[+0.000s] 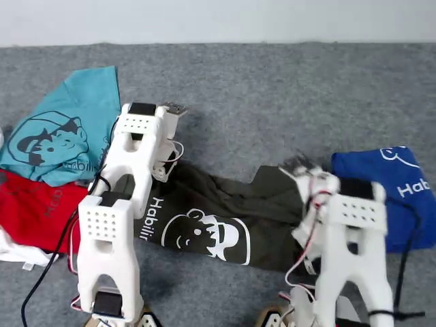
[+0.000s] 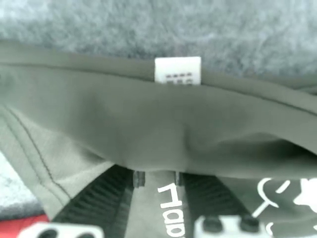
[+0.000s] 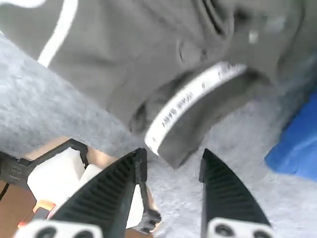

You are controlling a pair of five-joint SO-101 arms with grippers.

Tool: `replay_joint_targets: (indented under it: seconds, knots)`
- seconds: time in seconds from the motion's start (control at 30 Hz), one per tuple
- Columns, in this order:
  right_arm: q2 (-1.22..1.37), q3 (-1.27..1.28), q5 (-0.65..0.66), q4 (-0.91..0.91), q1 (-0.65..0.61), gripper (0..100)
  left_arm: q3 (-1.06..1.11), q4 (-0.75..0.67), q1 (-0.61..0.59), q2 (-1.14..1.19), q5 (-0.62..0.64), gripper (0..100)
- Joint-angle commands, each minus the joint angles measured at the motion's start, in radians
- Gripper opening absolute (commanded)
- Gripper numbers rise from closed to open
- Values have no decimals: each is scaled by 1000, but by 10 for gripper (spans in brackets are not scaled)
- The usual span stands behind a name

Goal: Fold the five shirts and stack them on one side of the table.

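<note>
1. The dark olive shirt (image 1: 225, 218) is spread out, crumpled, at mid table (image 1: 272, 82) btw. the two arms. Its long axis runs side to side, w/ the collar end twd. the right arm.
2. The left hand (image 2: 156, 181) is seen w/ fingers still apart at the olive shirt's printed cloth, near the edge w/ the white label (image 2: 178, 71).
3. The right hand (image 3: 173, 153) is held w/ fingers apart, nothing gripped. The collar (image 3: 193, 104) lies just ahead of the tips, untouched.
4. The collar grasp is judged to fall to the right hand, as the nearer one.
5. The teal shirt (image 1: 75, 122), red shirt (image 1: 34, 208) and a white shirt (image 1: 13, 251) are heaped unfolded at the left. The blue shirt (image 1: 395, 191) lies at the right, just beside the olive one.
</note>
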Motion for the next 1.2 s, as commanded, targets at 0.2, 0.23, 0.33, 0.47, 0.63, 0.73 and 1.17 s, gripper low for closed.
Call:
replay_joint_targets:
  seconds: [0.2, 0.23, 0.33, 0.47, 0.63, 0.73, 1.17]
  knots:
    - [-58, 209, 41, -148, -1, 191, -114, 81, -28, -57, 12, 118]
    - [-58, 216, 41, -163, 2, 191, -93, 81, -38, -84, 12, 119]
    - [-56, 230, 44, -177, 4, 191, 15, 81, -61, -183, 6, 119]
    - [-50, 232, 46, -189, 4, 191, 199, 80, -91, -341, -54, 119]
    - [-48, 304, 44, -312, 4, 191, 404, 80, -118, -514, -120, 119]
    - [-58, 321, 43, -328, 5, 191, 515, 78, -126, -583, -160, 119]
    - [-58, 298, 46, -315, 2, 191, 628, -17, -296, -514, -233, 119]
